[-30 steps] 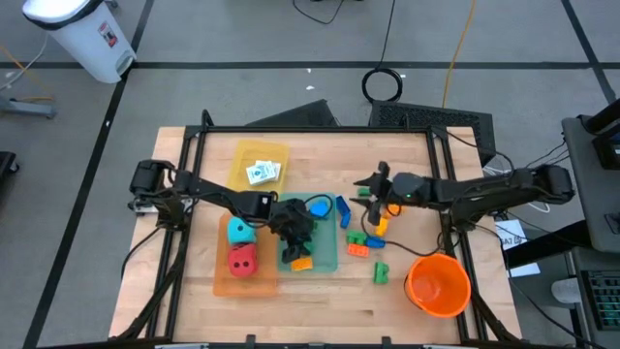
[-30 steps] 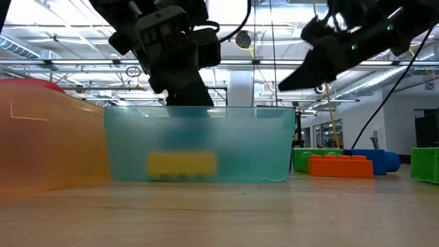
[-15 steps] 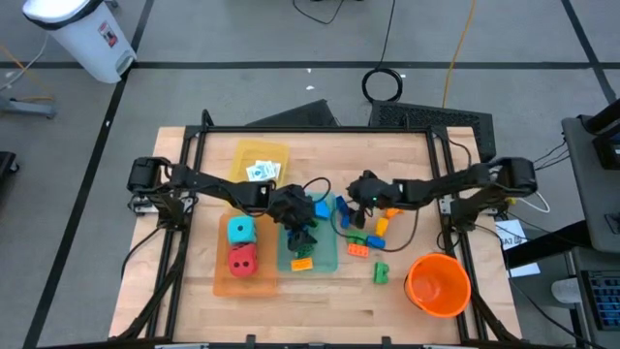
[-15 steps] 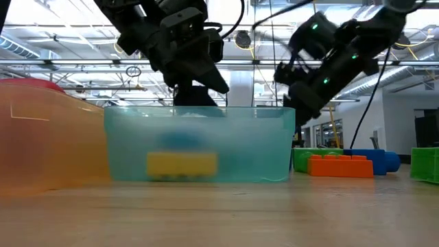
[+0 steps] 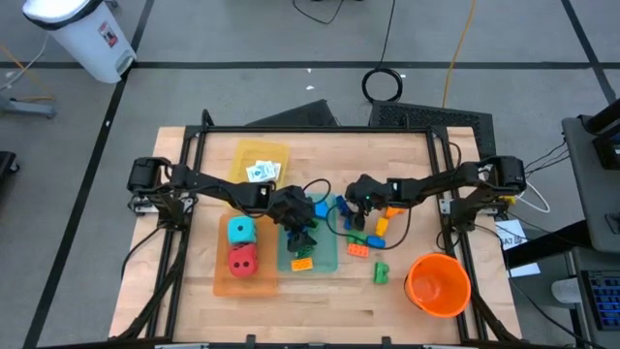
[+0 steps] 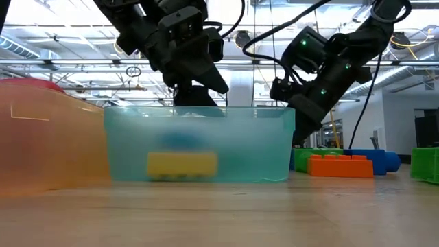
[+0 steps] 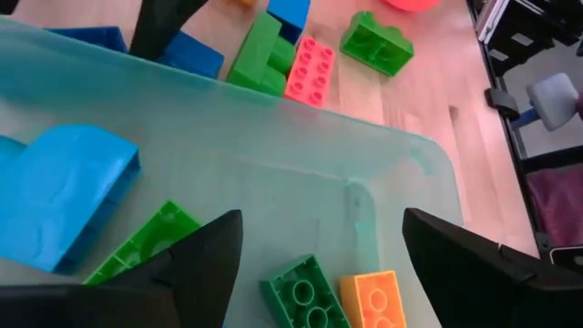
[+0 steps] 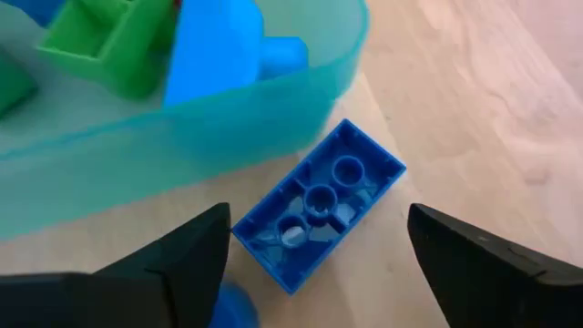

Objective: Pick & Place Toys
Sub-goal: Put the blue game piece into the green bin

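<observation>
My right gripper (image 8: 319, 211) is open, low over the table just right of the teal tray (image 5: 333, 254). Its fingers stand on either side of a blue brick (image 8: 319, 205) without touching it. The brick lies upside down on the wood beside the tray's wall (image 8: 182, 128) and also shows in the high view (image 5: 343, 210). My left gripper (image 7: 319, 219) is open and empty above the teal tray (image 7: 301, 128). That tray holds a blue piece (image 7: 64, 196), green bricks (image 7: 305, 292) and an orange brick (image 7: 378, 296).
Loose green and orange bricks (image 5: 358, 242) lie right of the teal tray, with one green brick (image 5: 380, 274) near the orange bucket (image 5: 438, 283). An orange tray (image 5: 221, 281) holds a teal die (image 5: 239, 230) and a red die (image 5: 242, 259). A yellow tray (image 5: 276, 153) holds cards (image 5: 262, 173).
My right gripper has gone toward the table's left edge and down, from above the loose bricks to the blue brick beside the teal tray. In the low view a blue shape now shows inside the teal tray under my left gripper.
</observation>
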`<action>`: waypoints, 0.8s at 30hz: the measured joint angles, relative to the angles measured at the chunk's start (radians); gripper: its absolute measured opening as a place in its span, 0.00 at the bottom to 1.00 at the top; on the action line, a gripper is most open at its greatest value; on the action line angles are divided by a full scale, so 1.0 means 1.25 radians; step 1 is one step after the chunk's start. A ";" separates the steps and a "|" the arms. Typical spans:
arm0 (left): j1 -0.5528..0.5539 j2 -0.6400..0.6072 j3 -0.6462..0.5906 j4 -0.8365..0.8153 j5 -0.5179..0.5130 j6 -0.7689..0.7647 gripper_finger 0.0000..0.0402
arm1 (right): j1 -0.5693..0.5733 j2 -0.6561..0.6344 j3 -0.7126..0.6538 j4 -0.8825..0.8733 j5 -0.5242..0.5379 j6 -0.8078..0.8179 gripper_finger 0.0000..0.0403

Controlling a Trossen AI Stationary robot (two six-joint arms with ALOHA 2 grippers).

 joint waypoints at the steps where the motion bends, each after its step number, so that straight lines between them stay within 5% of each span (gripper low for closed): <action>1: 0.000 0.000 0.000 0.000 0.000 0.000 0.77 | 0.000 0.000 0.000 -0.008 0.010 -0.004 0.75; 10: 0.000 0.000 0.000 0.001 0.000 0.001 0.77 | -0.031 -0.003 -0.003 -0.077 0.035 -0.019 0.69; 24: 0.000 0.000 0.000 0.002 -0.001 0.002 0.77 | -0.035 0.004 -0.023 0.018 0.026 -0.102 0.61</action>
